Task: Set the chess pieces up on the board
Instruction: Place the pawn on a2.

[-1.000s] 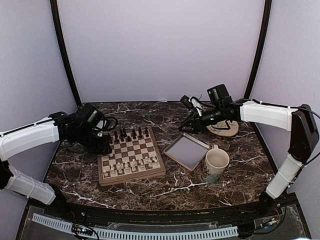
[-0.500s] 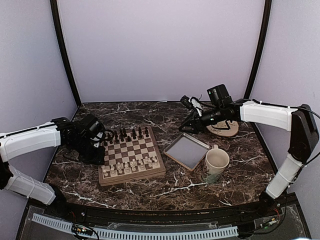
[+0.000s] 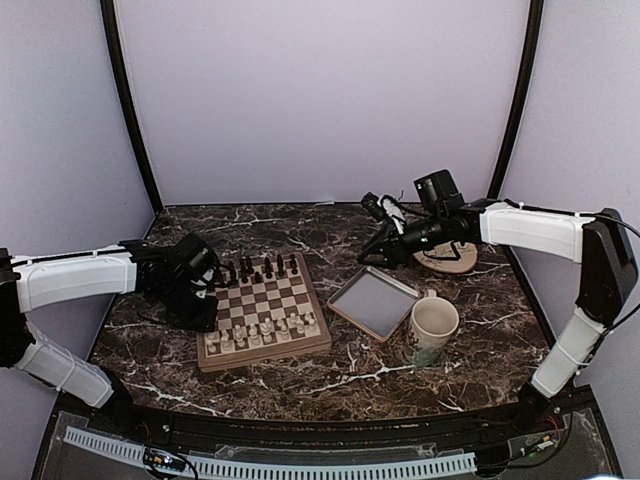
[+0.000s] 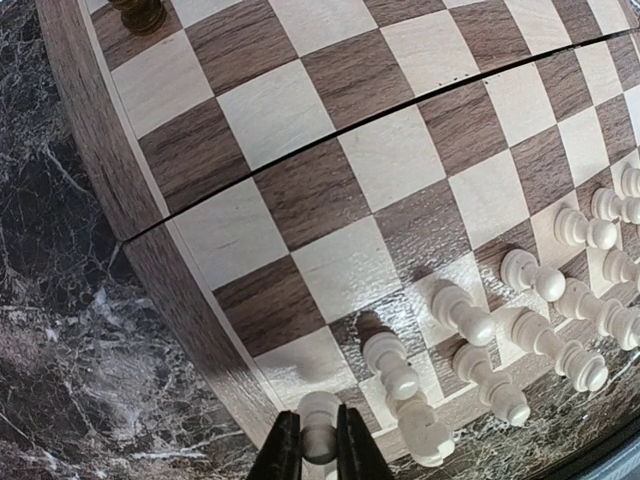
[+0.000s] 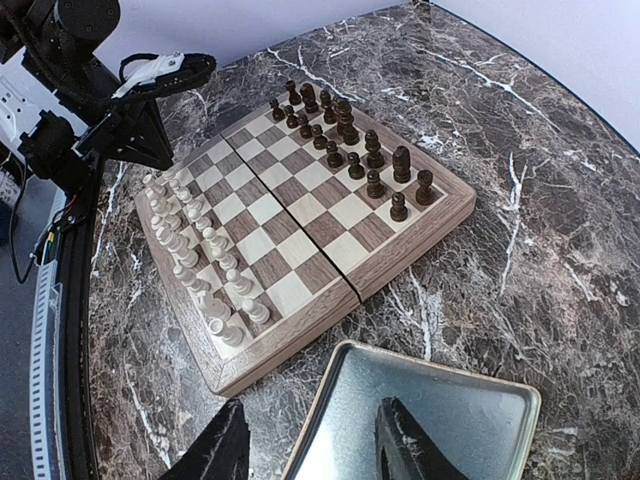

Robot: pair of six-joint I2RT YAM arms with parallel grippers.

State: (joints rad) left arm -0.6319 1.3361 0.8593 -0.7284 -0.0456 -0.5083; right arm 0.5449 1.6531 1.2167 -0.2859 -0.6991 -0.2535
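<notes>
**Left gripper holds a cream piece at the board's near left corner**

The left gripper (image 4: 318,456) is clamped narrowly on one cream chessman (image 4: 318,432) above a corner square of the board (image 3: 266,356). The other chess pieces (image 3: 266,329) crowd the near edge and the dark chessmen (image 3: 262,268) the far edge, with bare checks between. The right gripper (image 5: 314,448) hangs with its fingers apart, holding nothing, over the metal tray (image 3: 376,302) just beside the board's right edge.

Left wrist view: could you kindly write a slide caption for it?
Left end effector shut on a cream chess piece at a corner of the board.
</notes>
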